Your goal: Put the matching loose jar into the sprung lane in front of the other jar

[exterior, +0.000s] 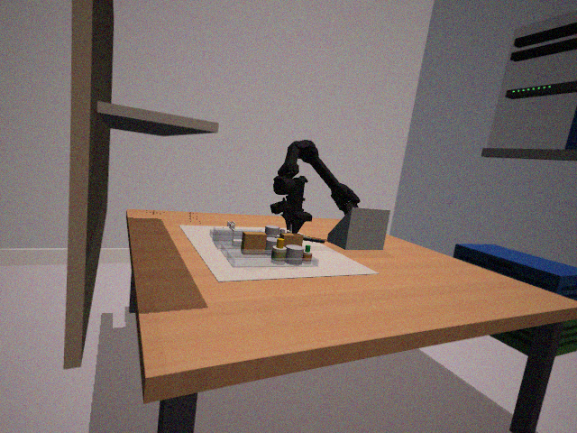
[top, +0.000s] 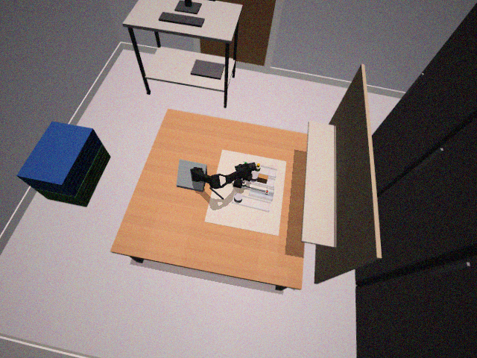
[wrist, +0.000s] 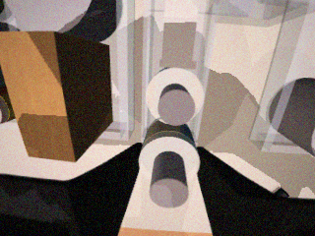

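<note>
My gripper [exterior: 292, 229] [wrist: 168, 149] is shut on a jar with a white shoulder and a grey cap [wrist: 168, 193]. The jar looks upright, with its dark body between the fingertips. A similar jar with a white shoulder and grey cap [wrist: 176, 105] stands just beyond it, between the clear walls [wrist: 148, 54] of the middle lane. The held jar is in line with that jar, at the lane's front end. Whether the two touch, and how high the held jar is over the lane floor, I cannot tell. The front stop is hidden; the pusher plate is not clearly visible.
A brown block [wrist: 36, 84] [exterior: 253, 241] stands left of the lane in the wrist view. A dark cylinder [wrist: 295, 108] stands to the right. A yellow-capped jar [exterior: 280, 243], a wide grey jar [exterior: 294, 254] and a green-capped jar [exterior: 307, 249] stand nearby. A dark rod [top: 216, 192] [exterior: 313, 239] lies near the arm.
</note>
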Robot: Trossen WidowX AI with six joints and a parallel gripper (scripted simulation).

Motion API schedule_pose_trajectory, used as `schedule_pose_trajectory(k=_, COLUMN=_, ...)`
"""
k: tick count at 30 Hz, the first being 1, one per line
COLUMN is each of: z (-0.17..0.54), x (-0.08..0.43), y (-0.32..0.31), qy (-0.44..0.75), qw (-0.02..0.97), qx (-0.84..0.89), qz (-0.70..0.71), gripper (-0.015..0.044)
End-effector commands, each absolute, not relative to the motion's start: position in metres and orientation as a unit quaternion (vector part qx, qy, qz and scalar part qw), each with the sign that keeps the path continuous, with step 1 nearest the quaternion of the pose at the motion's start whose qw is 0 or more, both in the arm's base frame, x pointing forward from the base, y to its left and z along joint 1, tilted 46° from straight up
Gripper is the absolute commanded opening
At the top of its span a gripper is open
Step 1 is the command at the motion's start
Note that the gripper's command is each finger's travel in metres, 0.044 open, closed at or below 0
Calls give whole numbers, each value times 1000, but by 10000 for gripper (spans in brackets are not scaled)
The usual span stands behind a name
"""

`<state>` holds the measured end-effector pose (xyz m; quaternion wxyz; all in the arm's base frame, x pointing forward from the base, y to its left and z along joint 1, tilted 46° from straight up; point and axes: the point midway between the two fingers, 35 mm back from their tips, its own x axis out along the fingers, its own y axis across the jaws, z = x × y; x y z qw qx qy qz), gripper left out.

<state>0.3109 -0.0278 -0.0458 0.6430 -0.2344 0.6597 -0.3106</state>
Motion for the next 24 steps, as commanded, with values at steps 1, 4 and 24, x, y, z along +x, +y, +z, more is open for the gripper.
schedule_pose_trajectory(k=1, z=-42, x=323, y=-27, qy=648, qw=653, qx=-234, qz=-314, gripper=0)
schedule_pose_trajectory(k=4, z=-41, x=324, y=-27, qy=648, qw=653, qx=-234, qz=-314, gripper=0)
schedule_pose_trajectory(k=24, z=-39, x=331, y=-27, qy=648, qw=653, qx=-234, qz=-314, gripper=0)
